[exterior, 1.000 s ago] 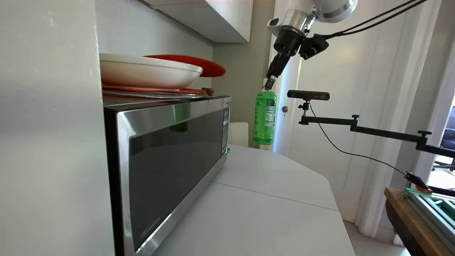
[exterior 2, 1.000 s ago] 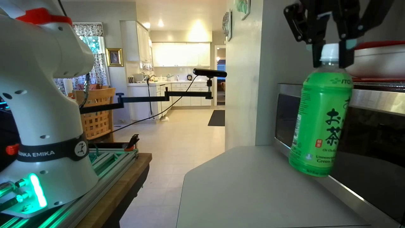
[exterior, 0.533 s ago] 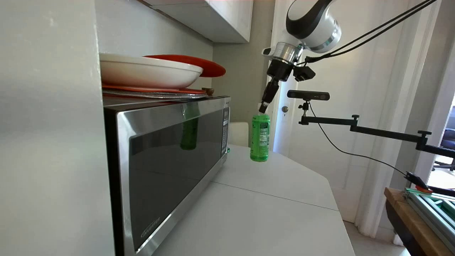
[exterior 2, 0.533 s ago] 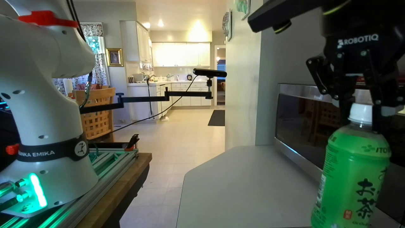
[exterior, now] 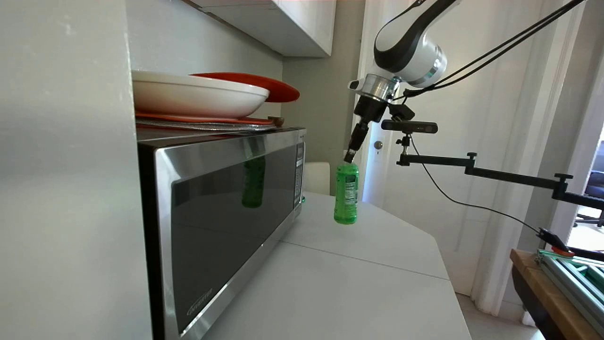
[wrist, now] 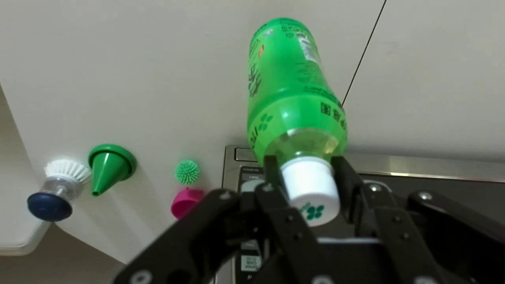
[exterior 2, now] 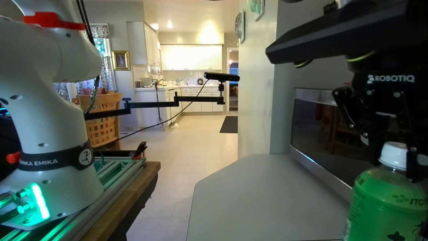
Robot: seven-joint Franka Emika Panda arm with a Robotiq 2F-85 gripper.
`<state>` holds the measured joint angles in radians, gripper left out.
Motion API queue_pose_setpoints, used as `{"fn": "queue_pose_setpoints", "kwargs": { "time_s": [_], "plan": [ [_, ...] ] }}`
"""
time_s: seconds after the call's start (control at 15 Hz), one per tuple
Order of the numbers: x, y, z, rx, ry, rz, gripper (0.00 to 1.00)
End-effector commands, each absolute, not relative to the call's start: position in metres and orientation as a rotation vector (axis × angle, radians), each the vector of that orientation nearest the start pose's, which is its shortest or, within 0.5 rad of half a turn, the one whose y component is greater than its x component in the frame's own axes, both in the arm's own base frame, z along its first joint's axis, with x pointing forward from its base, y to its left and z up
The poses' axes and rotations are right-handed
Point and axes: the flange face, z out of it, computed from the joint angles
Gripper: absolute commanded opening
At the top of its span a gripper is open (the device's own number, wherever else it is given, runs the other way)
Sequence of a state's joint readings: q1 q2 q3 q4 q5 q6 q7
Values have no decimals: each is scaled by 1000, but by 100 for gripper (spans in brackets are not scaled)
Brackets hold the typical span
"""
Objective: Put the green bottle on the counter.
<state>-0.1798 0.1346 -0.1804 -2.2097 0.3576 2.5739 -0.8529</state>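
Note:
The green bottle [exterior: 346,193] has a white cap and stands nearly upright over the far part of the white counter [exterior: 358,293]. It also shows in an exterior view [exterior 2: 384,204], cut off by the frame's lower edge. My gripper [exterior: 349,157] points down and is shut on the bottle's neck and cap. In the wrist view the two fingers [wrist: 304,161] lie on either side of the cap, with the bottle body [wrist: 290,75] beyond them. I cannot tell whether the bottle's base touches the counter.
A microwave [exterior: 236,198] stands beside the bottle, with a white bowl [exterior: 198,94] and red plate [exterior: 278,87] on top. In the wrist view a brush [wrist: 55,193], green cone [wrist: 110,167], spiky green ball [wrist: 187,172] and pink cup [wrist: 186,202] are on the counter.
My gripper has moved down with the bottle in it, from well above the counter to nearer its surface. The descent is small over the last half second.

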Motion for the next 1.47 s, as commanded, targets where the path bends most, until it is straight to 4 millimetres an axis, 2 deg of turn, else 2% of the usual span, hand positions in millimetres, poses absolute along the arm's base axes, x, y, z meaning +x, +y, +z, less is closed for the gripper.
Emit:
{"fn": "queue_pose_setpoints", "kwargs": {
  "time_s": [0.0,0.6,1.4],
  "plan": [
    [532,-207,335,-3047,-262,-508,12],
    [531,-214,318,-3055,-192,-494,12],
    [531,-213,310,-3061,-153,-481,12]
  ]
}}
